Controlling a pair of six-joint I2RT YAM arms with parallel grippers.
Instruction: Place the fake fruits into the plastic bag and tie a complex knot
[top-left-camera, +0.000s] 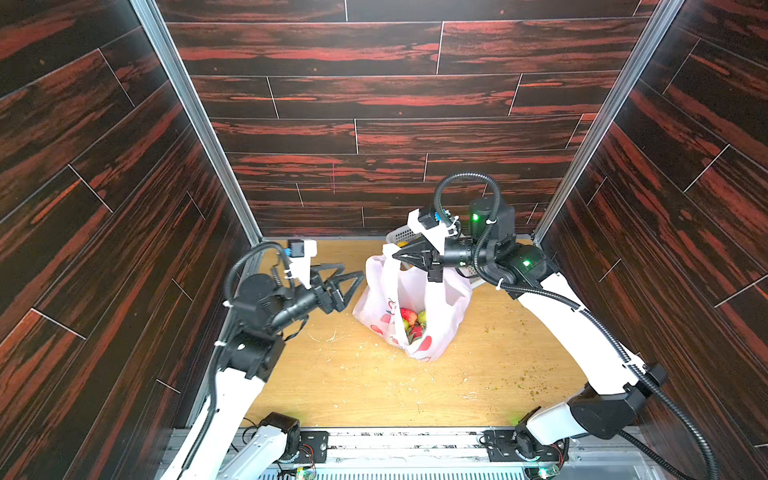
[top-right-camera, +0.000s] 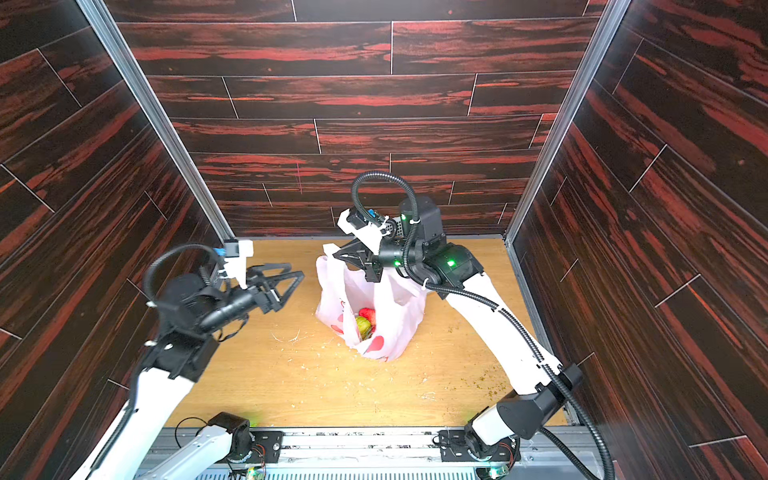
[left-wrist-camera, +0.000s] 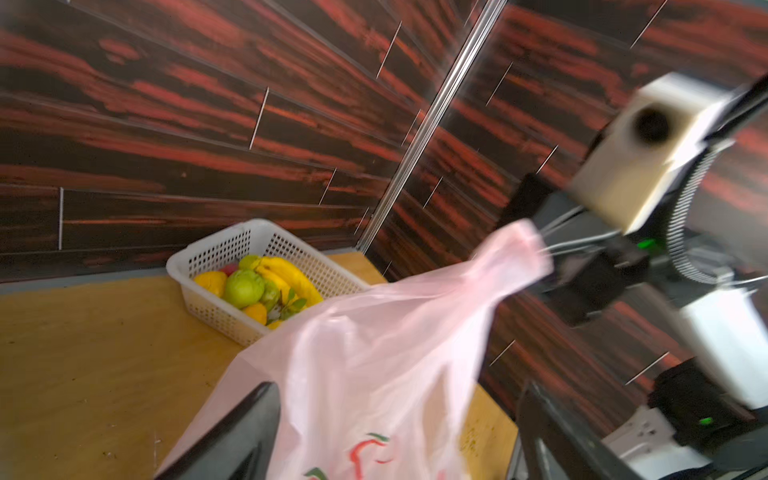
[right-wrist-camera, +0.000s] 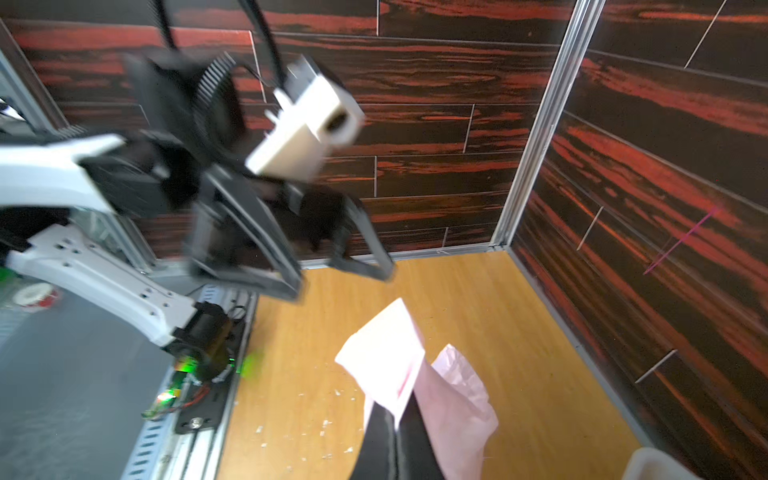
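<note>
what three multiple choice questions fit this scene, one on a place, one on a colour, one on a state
1. Where on the table is the basket?
A. at the front edge
B. at the back, behind the bag
C. inside the bag

2. What colour is the bag?
A. pale pink with red prints
B. plain blue
C. black

3. How is the right gripper?
A. open above the bare table
B. shut on a banana
C. shut on the bag's handle

Answers:
1 B: the left wrist view shows the basket by the back wall, beyond the bag.
2 A: pink film and red prints show in both top views.
3 C: its jaws pinch the handle and hold it up.
</note>
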